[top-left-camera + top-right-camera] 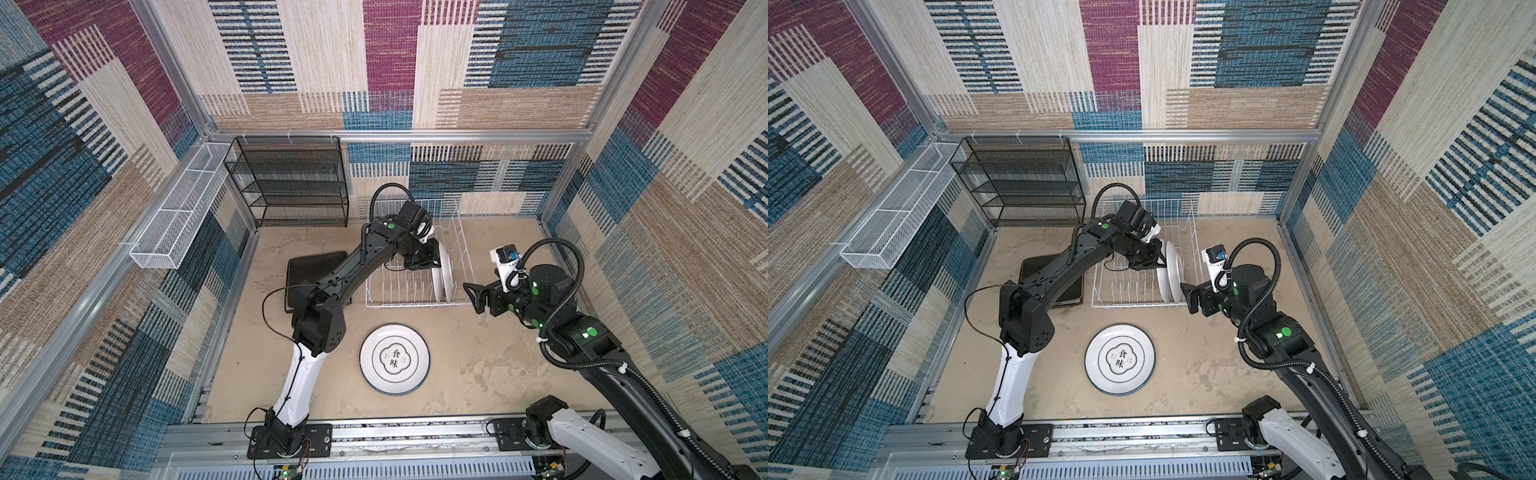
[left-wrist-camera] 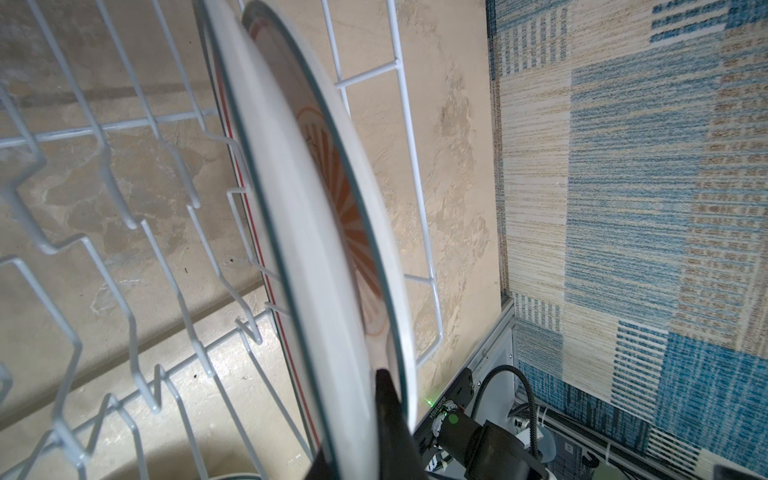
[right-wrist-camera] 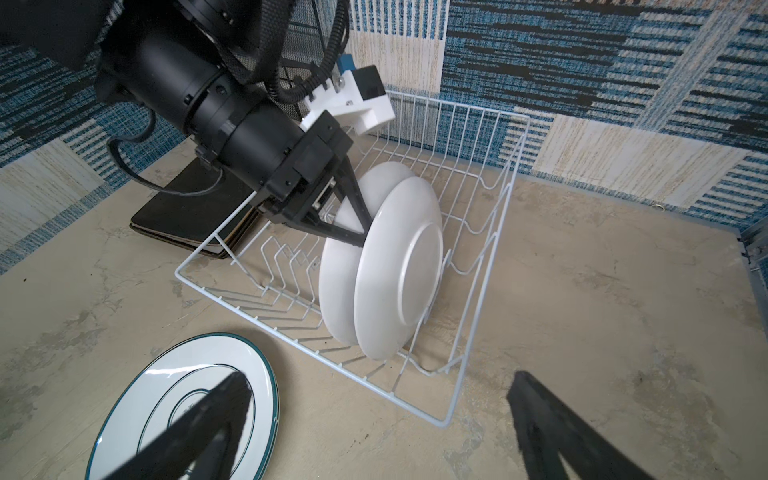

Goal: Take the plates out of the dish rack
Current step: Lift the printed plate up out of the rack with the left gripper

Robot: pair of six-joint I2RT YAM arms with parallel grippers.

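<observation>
The plates are resting in three places. Two upright plates [image 3: 399, 270] are standing on edge in the end slots of the dish rack [image 1: 399, 305], at the fingertips of the left gripper [image 3: 362, 237]. That gripper is clamping the top rim of one of them, the one with its white back to the orange-motif plate [image 2: 361, 232]. This is the left one of the pair in the right wrist view.

The tabletop [image 1: 498, 365] is showing a beige, mottled, plaster-like finish. Carpet walls [image 1: 457, 62], woven in blue, magenta and cream patches, are enclosing it inside an aluminium frame [image 1: 415, 135]. A black mesh shelf unit [image 1: 291, 183] and a long white mesh basket [image 1: 178, 220] are sitting well apart from both grippers.

The rack is thin white wire with upright tines. The clamped plate is glazed white and carrying a thin teal rim line. A round plate [image 1: 395, 358], dark-rimmed with printed characters, is lying face up on the base side of the left gripper. A stack of square plates [image 1: 307, 266], matte black backs up, is lying beside the rack, behind that gripper's wrist.

The right gripper [image 1: 473, 297] is hovering with jaws spread wide, holding nothing, just beside the nearest rack corner.
</observation>
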